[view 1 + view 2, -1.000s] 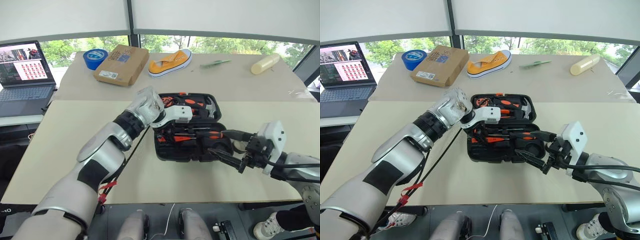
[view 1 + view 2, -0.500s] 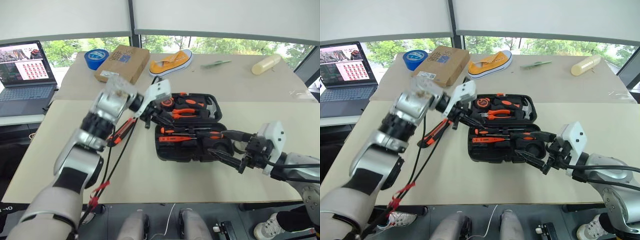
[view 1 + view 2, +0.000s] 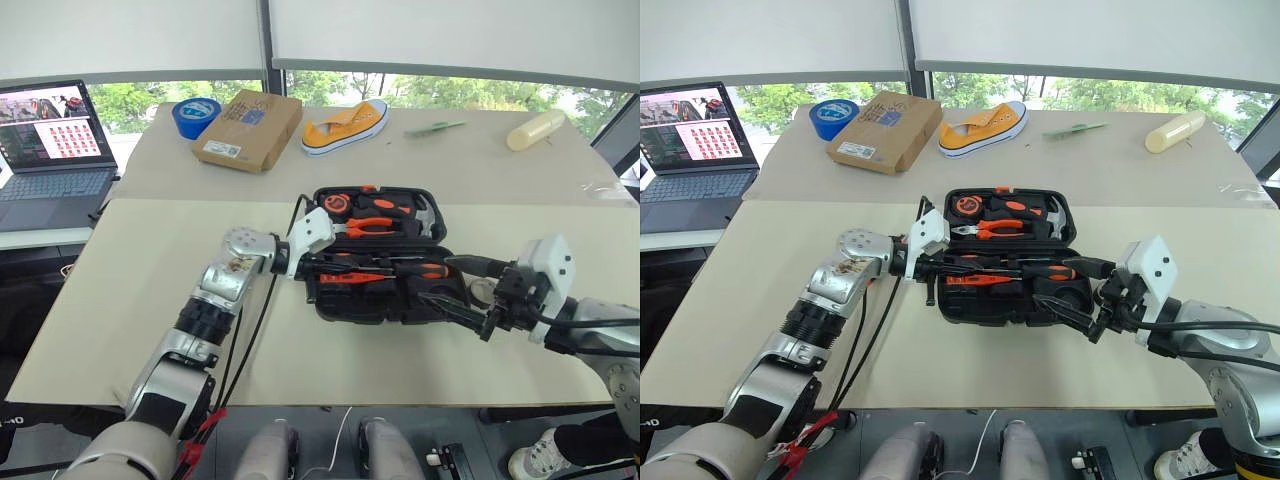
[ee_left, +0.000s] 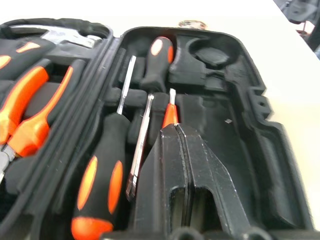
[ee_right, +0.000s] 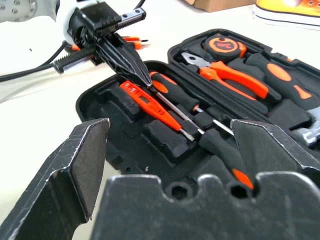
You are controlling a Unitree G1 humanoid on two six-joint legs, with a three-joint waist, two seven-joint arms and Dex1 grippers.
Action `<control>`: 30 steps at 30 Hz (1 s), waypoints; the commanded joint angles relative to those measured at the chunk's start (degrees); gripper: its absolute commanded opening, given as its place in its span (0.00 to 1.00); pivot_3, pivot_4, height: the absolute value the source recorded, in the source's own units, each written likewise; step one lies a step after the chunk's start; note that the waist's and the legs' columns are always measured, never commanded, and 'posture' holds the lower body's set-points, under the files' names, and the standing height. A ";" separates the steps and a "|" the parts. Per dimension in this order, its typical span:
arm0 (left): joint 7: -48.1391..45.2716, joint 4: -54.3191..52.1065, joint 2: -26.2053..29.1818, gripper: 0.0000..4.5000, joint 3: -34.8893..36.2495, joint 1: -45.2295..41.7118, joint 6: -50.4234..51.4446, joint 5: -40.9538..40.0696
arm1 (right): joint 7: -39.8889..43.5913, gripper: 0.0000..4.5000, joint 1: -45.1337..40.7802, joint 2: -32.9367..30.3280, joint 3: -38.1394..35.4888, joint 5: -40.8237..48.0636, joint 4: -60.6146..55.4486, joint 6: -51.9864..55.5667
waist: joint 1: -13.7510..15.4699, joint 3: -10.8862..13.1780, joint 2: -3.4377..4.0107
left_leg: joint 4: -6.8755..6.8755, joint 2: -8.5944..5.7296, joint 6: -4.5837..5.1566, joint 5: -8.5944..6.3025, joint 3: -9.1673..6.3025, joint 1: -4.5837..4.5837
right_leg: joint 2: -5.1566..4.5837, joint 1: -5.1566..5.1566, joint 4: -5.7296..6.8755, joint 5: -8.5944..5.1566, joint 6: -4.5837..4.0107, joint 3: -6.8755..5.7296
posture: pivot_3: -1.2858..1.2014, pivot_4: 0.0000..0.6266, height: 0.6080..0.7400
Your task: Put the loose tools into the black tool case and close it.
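Observation:
The black tool case [image 3: 325,300] lies open mid-table. Two orange-and-black screwdrivers [image 4: 102,165] and the slim orange tester screwdriver [image 5: 150,106] rest in its near half. My left gripper [image 3: 322,262] reaches in from the case's left end, fingers [image 4: 175,165] shut with nothing between them, tips just over the tester. My right gripper [image 3: 452,283] hovers at the case's right end, open wide and empty. A small round roll [image 4: 192,23] lies on the table beside that end. An orange-and-black tool [image 5: 131,41] lies on the table behind the left gripper.
Orange-handled pliers [image 3: 365,225], a hammer [image 3: 425,212] and a tape measure [image 3: 335,203] fill the case's far half. At the back are a laptop [image 3: 50,150], blue tape roll [image 3: 193,113], cardboard box [image 3: 247,130], yellow shoe [image 3: 345,125] and cream bottle [image 3: 535,128].
My left arm lifted away to the case's left, then dropped low and reached back in at its left end, and its fingers closed. The right arm stayed still.

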 commanded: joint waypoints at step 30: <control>-3.11 12.20 1.52 0.00 -6.81 -1.69 -9.37 8.05 | -1.99 1.00 -0.74 0.41 -0.61 0.16 -0.76 -0.48 | -0.42 -0.08 0.09 | -0.10 0.08 0.38 -0.23 -0.06 0.72 | 0.06 0.75 -0.17 0.00 0.00 -0.03 | 0.52 0.24 0.96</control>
